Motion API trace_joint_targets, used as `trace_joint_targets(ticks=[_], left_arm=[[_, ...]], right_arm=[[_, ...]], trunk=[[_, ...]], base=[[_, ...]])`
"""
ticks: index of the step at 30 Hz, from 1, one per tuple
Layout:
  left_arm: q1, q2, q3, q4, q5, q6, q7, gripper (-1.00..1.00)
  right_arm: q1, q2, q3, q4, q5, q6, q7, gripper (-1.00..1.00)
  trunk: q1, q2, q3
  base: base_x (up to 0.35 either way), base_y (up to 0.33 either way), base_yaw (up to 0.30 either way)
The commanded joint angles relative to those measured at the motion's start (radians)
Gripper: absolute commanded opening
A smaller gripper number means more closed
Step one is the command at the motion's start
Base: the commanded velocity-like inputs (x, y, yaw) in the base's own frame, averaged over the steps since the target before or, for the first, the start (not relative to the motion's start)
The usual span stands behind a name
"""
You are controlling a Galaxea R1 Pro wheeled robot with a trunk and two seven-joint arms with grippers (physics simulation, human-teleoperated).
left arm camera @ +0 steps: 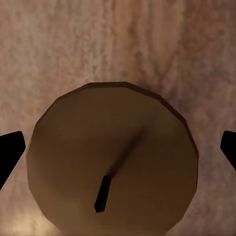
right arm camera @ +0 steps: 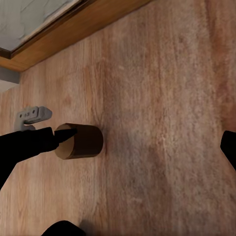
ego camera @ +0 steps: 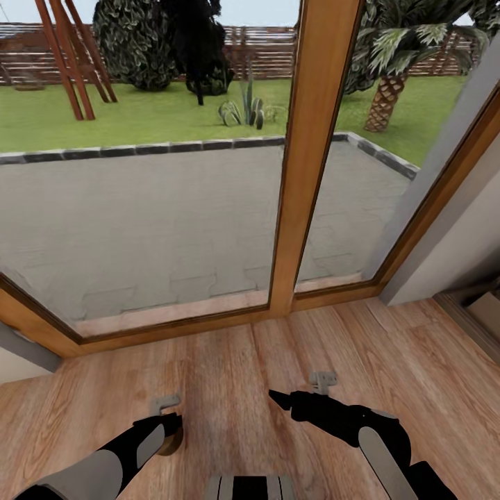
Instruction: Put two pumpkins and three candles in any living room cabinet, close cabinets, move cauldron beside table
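A large glazed door with a warm wooden frame [ego camera: 305, 173] takes up the far side of the head view, with a paved patio, lawn and plants seen through the glass. On the near side of that frame runs the plank wooden floor [ego camera: 389, 361], and both arms reach out low over it. The right arm's tool [ego camera: 280, 399] hangs above bare boards a little nearer than the frame's sill; in its own wrist view its two dark fingers sit at opposite edges of the picture, spread wide with nothing between them. The left tool [left arm camera: 118, 152] is nearer still from the frame and points straight down over one candle [left arm camera: 113, 157], a short brownish-beige cylinder with a small dark wick standing on the floor. The left fingertips [left arm camera: 10, 155] show on either side of the candle, wide apart and clear of its sides. From the right wrist view the same candle [right arm camera: 81, 141] stands upright on the boards with a dark finger of the left tool just over its top edge.
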Motion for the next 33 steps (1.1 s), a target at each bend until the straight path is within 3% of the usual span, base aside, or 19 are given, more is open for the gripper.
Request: trace_joint_targets(ticks=[1, 9, 14, 20, 25, 33], left_arm=[[0.0, 0.001, -0.008, -0.003, 0.007, 0.005, 0.007, 1.0], [0.0, 0.002, -0.008, -0.003, 0.007, -0.004, 0.007, 1.0], [0.0, 0.002, -0.008, -0.003, 0.007, -0.008, 0.007, 1.0], [0.0, 0.002, -0.008, -0.003, 0.007, -0.01, 0.007, 1.0], [0.0, 0.002, -0.008, -0.003, 0.007, -0.01, 0.008, 1.0], [0.0, 0.002, -0.008, -0.005, 0.007, -0.011, 0.008, 1.0]], right_arm=[[-0.001, -0.001, 0.001, -0.001, 0.004, 0.003, 0.004, 1.0], [-0.001, -0.001, 0.004, -0.001, 0.004, 0.003, 0.004, 1.0], [-0.001, 0.0, 0.004, -0.001, 0.004, 0.003, 0.004, 1.0], [-0.001, 0.0, 0.004, -0.001, 0.004, 0.003, 0.004, 1.0], [-0.001, 0.0, 0.004, -0.001, 0.004, 0.003, 0.004, 1.0], [-0.001, 0.0, 0.004, -0.001, 0.004, 0.003, 0.004, 1.0]], trunk=[[0.0, 0.0, -0.001], [0.0, 0.0, -0.001], [0.002, -0.001, -0.02], [0.002, -0.001, -0.02], [0.004, -0.003, -0.039], [0.005, -0.003, -0.047]], base=[[0.0, 0.0, 0.0], [0.0, 0.0, 0.0], [0.0, 0.0, 0.0], [0.0, 0.0, 0.0], [0.0, 0.0, 0.0], [0.0, 0.0, 0.0]])
